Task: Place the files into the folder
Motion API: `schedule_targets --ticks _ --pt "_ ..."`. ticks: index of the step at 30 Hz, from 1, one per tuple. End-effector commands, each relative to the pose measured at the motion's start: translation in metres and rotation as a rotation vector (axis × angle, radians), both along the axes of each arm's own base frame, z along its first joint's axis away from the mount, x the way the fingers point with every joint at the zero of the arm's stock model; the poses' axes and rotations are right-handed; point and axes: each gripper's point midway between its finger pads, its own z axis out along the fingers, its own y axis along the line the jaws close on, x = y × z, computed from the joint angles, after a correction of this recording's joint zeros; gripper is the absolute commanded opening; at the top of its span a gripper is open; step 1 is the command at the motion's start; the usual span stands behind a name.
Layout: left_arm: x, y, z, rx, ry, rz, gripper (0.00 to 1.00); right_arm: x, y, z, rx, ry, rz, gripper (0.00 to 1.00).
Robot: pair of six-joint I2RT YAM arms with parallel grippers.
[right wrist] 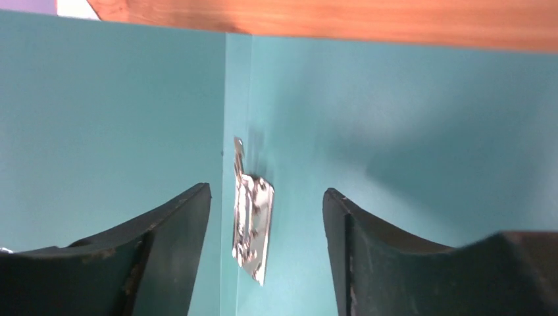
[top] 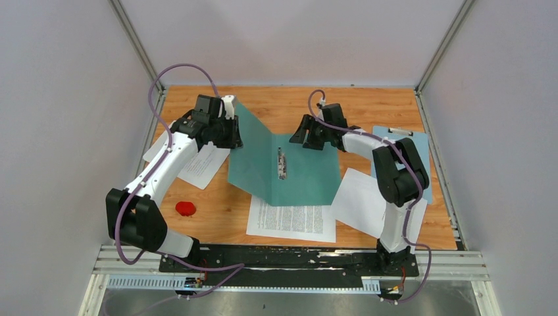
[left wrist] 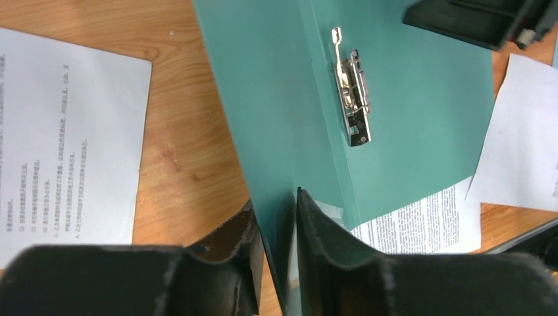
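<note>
From the top camera I see the folder (top: pixel 303 174) lying open in the middle of the desk (top: pixel 224 214). Its right cover is flat on the wood and its left cover stands up, tilted toward the left arm. The small metal fastener (top: pixel 281 163) sits along the inner spine.

The left tool (left wrist: pixel 275 201) is at the upper edge of the raised cover. In the left wrist camera the cover passes between the 2 fingers, and the gap is narrow. I cannot tell if the pads really press the card or only stand close on both sides of it.

The right tool (right wrist: pixel 266 191) hovers above the far part of the flat cover. Its fingers are well apart and hold nothing. In the right wrist camera the fastener shows between them, lower down.

I count 3 files on the desk, and none is inside the folder. The near file (top: pixel 293 220) shows its printed text, and its far edge is under the folder's near edge. The left file (top: pixel 201 168) lies beside the raised cover, partly under the left arm. The right file (top: pixel 360 201) lies printed side up beside the flat cover.

A light blue clipboard (top: pixel 380 137) lies at the right side, partly hidden by the right arm. A small red object (top: pixel 185 209) rests near the left arm's base.
</note>
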Motion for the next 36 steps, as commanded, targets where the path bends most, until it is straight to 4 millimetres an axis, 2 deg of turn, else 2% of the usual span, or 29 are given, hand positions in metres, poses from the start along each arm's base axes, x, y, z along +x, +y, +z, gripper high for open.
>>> schedule_targets --ticks 1,6,8,10,11,17,25,31,33,36 --pt "0.013 0.008 0.024 0.024 -0.073 0.033 0.35 -0.009 -0.037 0.036 -0.067 -0.029 -0.096 0.68" --pt "0.017 0.011 0.043 0.037 -0.111 0.041 0.52 -0.029 -0.086 0.039 -0.189 0.059 -0.199 0.78" --pt "0.018 0.011 0.05 0.04 -0.125 0.037 0.68 -0.036 -0.115 0.042 -0.238 0.089 -0.268 0.82" --pt "0.019 0.012 0.057 0.04 -0.141 0.038 0.75 -0.047 -0.142 0.042 -0.293 0.139 -0.34 0.94" --pt "0.018 0.012 0.06 0.038 -0.147 0.038 0.77 -0.052 -0.155 0.043 -0.319 0.159 -0.378 0.96" --pt "0.008 0.0 0.071 0.041 -0.176 -0.023 0.82 -0.091 -0.233 0.042 -0.509 0.302 -0.653 1.0" --pt "-0.013 -0.021 0.085 0.101 -0.228 -0.096 0.88 -0.16 -0.325 0.017 -0.658 0.553 -1.07 0.99" --pt "-0.026 -0.045 0.094 0.11 -0.263 -0.153 0.88 -0.204 -0.381 0.006 -0.678 0.603 -1.3 0.99" --pt "-0.025 -0.043 0.1 0.129 -0.291 -0.137 0.88 -0.217 -0.393 0.004 -0.674 0.618 -1.363 0.99" --pt "-0.019 -0.029 0.11 0.171 -0.327 -0.066 0.88 -0.235 -0.405 0.002 -0.676 0.64 -1.443 0.99"
